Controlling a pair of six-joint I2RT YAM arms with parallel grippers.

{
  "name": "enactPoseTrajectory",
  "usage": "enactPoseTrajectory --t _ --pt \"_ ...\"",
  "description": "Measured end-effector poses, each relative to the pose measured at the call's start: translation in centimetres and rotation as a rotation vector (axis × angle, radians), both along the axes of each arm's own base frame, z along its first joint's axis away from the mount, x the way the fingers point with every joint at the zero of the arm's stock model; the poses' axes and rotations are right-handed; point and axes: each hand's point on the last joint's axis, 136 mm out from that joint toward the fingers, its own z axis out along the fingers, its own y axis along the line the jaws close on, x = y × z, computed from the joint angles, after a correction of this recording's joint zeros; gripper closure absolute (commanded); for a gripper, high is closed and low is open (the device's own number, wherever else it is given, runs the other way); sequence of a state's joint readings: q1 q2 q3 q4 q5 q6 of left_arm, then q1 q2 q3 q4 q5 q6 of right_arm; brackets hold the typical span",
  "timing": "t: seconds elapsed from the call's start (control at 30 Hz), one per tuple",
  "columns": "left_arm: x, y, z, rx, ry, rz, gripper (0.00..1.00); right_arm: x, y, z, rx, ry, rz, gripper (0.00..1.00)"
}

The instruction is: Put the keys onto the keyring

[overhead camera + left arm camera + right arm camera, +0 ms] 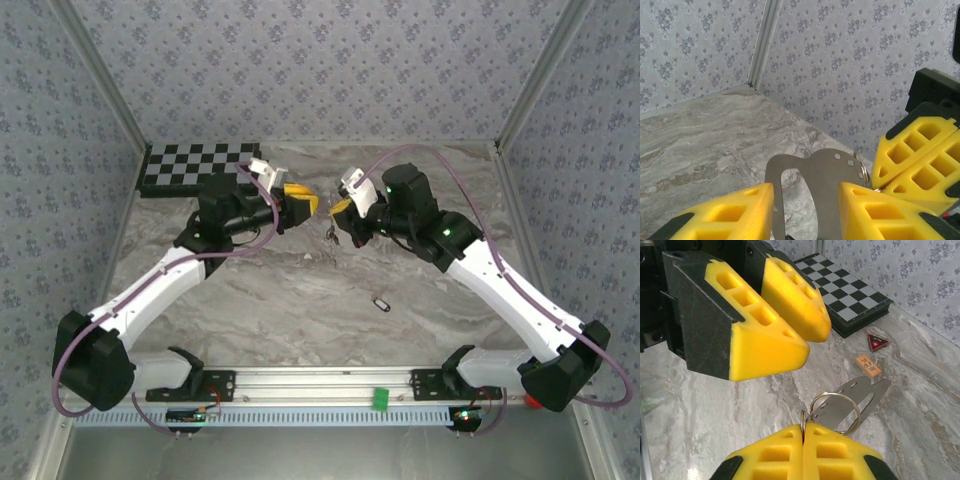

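Note:
My right gripper (343,208) (803,432) is shut on the keyring (835,412), pinching a thin ring edge-on at its fingertips. A flat grey metal plate (862,399) (815,175) hangs from the ring, above the table. My left gripper (303,205) (807,200) faces it tip to tip and stands open. In the left wrist view the plate sits in the gap between the yellow fingers (770,340); in the right wrist view it hangs apart from them. One small dark key (381,303) lies on the marble. Something dark dangles under the grippers (330,236); I cannot tell whether keys are among it.
A chessboard (195,165) (850,295) lies at the back left. Beside it on the table (300,290) are a small red triangle (877,341) and a small orange piece (868,365). Patterned walls (320,60) close in the back and sides.

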State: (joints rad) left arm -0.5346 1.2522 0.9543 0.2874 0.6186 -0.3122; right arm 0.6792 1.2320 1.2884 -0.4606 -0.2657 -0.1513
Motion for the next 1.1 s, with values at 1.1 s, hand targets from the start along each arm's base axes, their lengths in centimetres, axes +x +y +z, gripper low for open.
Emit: enactPoseTrajectory --t 1.1 --pt "-5.5 -1.9 -0.5 -0.007 -0.033 -0.295 0.66 -2.2 0.4 1.0 0.109 0.131 0.173 1.0"
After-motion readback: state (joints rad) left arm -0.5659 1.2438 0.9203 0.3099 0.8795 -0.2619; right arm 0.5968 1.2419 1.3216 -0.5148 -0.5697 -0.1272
